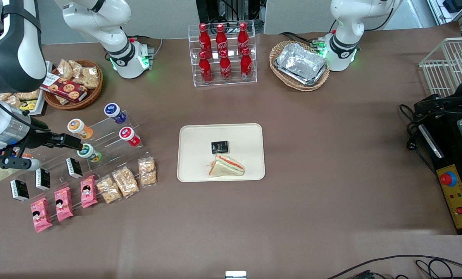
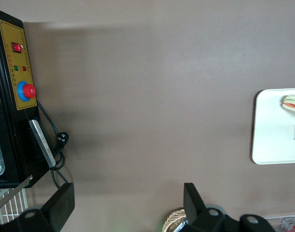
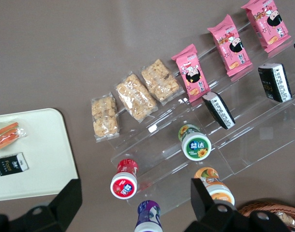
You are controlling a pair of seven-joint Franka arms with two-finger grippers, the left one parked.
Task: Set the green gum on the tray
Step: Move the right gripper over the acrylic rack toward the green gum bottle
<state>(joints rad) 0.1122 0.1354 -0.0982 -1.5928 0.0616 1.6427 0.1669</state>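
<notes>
The green gum (image 1: 89, 152) lies on the lowest bottle step of a clear acrylic stand (image 1: 107, 147), its green-ringed white lid (image 3: 196, 147) facing up. My right gripper (image 1: 74, 142) hovers above the stand, close beside the gum in the front view. In the right wrist view the gripper (image 3: 135, 208) stands open and holds nothing, and the gum lies just outside one finger. The cream tray (image 1: 200, 155) rests mid-table, with its corner (image 3: 41, 179) near the other finger.
On the tray lie a wrapped sandwich (image 1: 226, 166) and a black packet (image 1: 219, 147). Red-lidded (image 3: 124, 185), purple (image 3: 149, 217) and orange-lidded (image 3: 213, 181) bottles share the stand. Cracker packs (image 1: 125, 181), pink packets (image 1: 62, 203) and black cartons (image 1: 43, 179) sit nearer the camera. A cola rack (image 1: 223, 54) stands farther back.
</notes>
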